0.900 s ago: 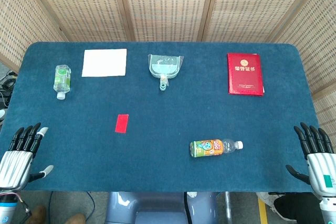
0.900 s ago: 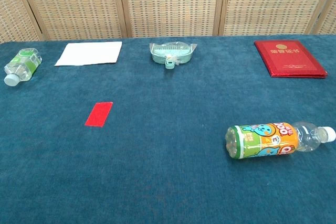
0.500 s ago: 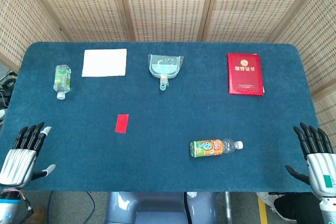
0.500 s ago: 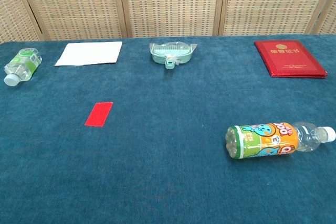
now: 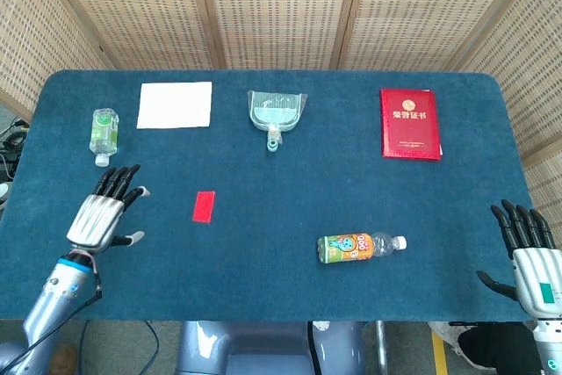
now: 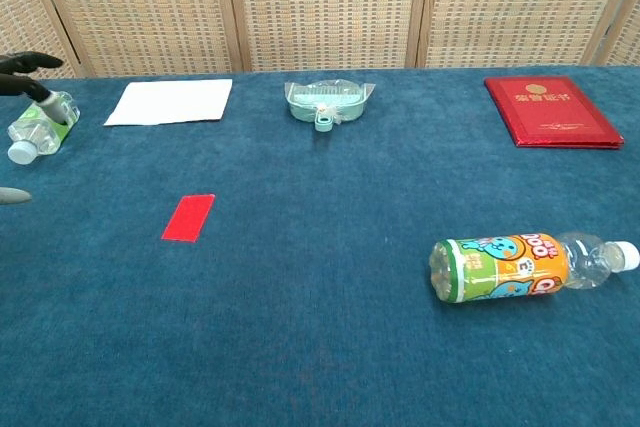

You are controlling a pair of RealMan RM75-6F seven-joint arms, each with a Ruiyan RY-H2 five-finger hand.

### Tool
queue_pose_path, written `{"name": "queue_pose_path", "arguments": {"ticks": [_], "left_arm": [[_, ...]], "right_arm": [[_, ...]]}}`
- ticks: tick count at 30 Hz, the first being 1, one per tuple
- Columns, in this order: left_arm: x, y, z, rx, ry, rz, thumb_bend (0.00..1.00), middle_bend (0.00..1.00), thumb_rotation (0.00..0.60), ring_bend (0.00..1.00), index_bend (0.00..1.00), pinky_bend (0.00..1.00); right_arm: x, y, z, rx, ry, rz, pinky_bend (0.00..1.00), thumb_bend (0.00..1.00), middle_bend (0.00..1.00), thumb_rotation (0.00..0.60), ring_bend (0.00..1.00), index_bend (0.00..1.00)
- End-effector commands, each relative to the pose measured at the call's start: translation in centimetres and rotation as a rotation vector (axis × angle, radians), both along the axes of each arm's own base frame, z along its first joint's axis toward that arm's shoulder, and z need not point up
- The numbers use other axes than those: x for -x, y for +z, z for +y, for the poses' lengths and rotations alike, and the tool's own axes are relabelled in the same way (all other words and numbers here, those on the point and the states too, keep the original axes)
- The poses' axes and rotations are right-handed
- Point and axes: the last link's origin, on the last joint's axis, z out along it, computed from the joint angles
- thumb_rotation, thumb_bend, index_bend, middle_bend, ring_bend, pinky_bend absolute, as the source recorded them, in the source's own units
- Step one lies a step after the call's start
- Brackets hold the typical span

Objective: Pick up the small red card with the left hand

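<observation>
The small red card (image 5: 204, 206) lies flat on the blue table, left of centre; the chest view also shows the card (image 6: 188, 217). My left hand (image 5: 105, 212) hovers over the table a short way left of the card, fingers spread and holding nothing. Only its fingertips (image 6: 25, 65) show at the left edge of the chest view. My right hand (image 5: 529, 256) stays at the table's front right corner, fingers apart and empty.
A small clear bottle with a green label (image 5: 104, 134) lies just beyond my left hand. A white sheet (image 5: 175, 104), a pale green dustpan (image 5: 276, 112), a red booklet (image 5: 409, 123) and an orange drink bottle (image 5: 358, 247) also lie on the table.
My left hand has moved from the front left corner forward and right over the table, toward the card. The right hand has barely shifted.
</observation>
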Motion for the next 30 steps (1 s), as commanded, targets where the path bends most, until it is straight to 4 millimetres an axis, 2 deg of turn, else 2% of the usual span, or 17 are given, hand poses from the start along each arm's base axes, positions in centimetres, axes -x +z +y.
{"name": "queue_pose_path", "arguments": {"ticks": [1, 7, 12, 19, 24, 30], "left_arm": [[-0.9, -2.1, 2.5, 0.030, 0.003, 0.007, 0.04, 0.00, 0.600, 0.00, 0.38, 0.00], [-2.0, -6.2, 4.4, 0.081, -0.016, -0.003, 0.12, 0.00, 0.600, 0.00, 0.41, 0.00], [-1.9, -8.5, 4.4, 0.118, -0.013, -0.019, 0.15, 0.00, 0.600, 0.00, 0.43, 0.00], [-2.4, -10.5, 4.5, 0.139, -0.009, -0.054, 0.17, 0.00, 0.600, 0.00, 0.44, 0.00], [-2.4, -11.0, 4.9, 0.134, -0.011, -0.045, 0.24, 0.00, 0.600, 0.00, 0.44, 0.00], [-2.2, -11.4, 5.1, 0.141, -0.004, -0.029, 0.23, 0.00, 0.600, 0.00, 0.44, 0.00]], "right_arm": [[0.3, 0.0, -0.5, -0.003, -0.013, -0.002, 0.00, 0.00, 0.00, 0.600, 0.00, 0.02], [0.5, -0.1, -1.2, -0.015, -0.030, -0.010, 0.00, 0.00, 0.00, 0.600, 0.00, 0.02], [0.6, 0.0, -1.2, -0.018, -0.033, -0.016, 0.00, 0.00, 0.00, 0.600, 0.00, 0.04], [0.7, 0.0, -1.2, -0.025, -0.037, -0.022, 0.00, 0.00, 0.00, 0.600, 0.00, 0.07], [0.7, 0.1, -1.2, -0.025, -0.037, -0.025, 0.00, 0.00, 0.00, 0.600, 0.00, 0.07], [0.8, 0.2, -1.2, -0.022, -0.039, -0.029, 0.00, 0.00, 0.00, 0.600, 0.00, 0.07]]}}
